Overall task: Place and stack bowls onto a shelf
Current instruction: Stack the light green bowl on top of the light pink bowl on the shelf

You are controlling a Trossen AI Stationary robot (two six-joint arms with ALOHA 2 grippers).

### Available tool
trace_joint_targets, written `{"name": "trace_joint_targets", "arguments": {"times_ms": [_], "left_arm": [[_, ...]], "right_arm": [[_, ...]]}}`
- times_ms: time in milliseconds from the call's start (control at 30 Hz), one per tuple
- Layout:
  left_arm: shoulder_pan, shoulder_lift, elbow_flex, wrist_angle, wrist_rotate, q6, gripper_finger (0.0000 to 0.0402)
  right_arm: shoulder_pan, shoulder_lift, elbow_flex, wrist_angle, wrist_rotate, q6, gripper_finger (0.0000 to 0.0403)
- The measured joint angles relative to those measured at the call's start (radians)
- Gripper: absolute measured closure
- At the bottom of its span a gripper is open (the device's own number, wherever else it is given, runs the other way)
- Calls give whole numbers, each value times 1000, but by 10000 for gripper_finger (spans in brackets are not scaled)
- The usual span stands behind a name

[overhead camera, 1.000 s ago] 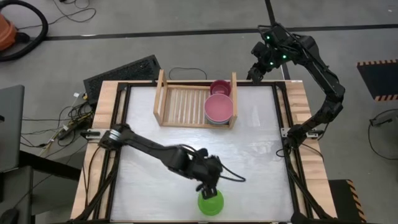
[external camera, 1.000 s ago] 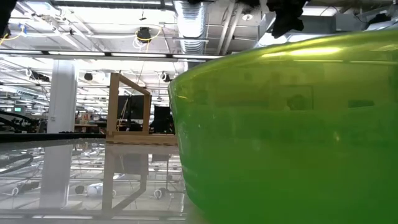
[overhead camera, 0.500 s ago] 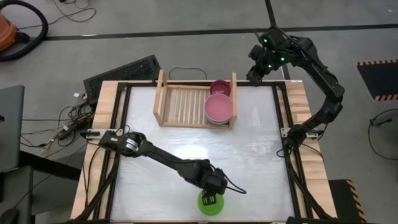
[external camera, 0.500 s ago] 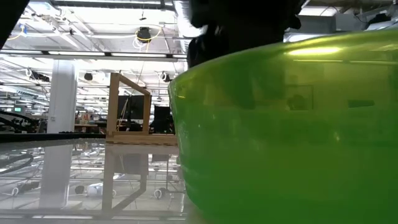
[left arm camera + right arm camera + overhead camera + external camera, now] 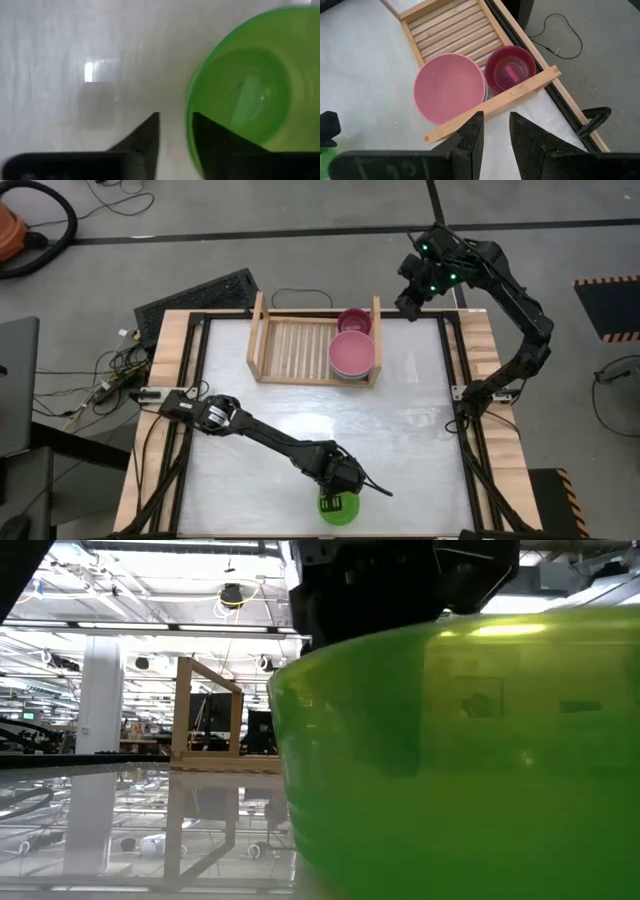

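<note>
the round lime green plastic bowl sits at the bottom centre of the high view, on the white desk close to its near edge, and it fills most of the low view. the left end effector is down on this bowl; in the left wrist view its two dark fingers stand narrowly apart, straddling the bowl's rim, one finger outside the wall and one inside, though whether they already pinch the rim is hard to tell. the light wooden slatted shelf lies at the upper centre of the high view, with a wide pink plastic bowl at its right end, resting on what looks like another bowl beneath it, and a smaller magenta plastic bowl just behind it. the right end effector hangs at the upper right, just beyond the shelf's right wall, its fingers narrowly apart and holding nothing.
</note>
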Motion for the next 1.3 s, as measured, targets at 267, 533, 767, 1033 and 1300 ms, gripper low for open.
{"name": "trace_joint_targets", "arguments": {"times_ms": [267,533,767,1033,1300], "left_arm": [[27,16,-11,-16,45,31,398],[73,-52,21,-133,41,64,401],[142,-161,40,-256,0,136,401],[318,-313,41,-298,-77,238,401],[611,-450,41,-178,-169,369,401]], "right_arm": [[0,0,0,-2,0,-12,284],[-9,0,0,-20,0,-12,284],[-30,0,0,-22,0,-46,284],[-113,0,0,-7,1,-62,284],[-188,0,0,32,1,-43,284]]}}
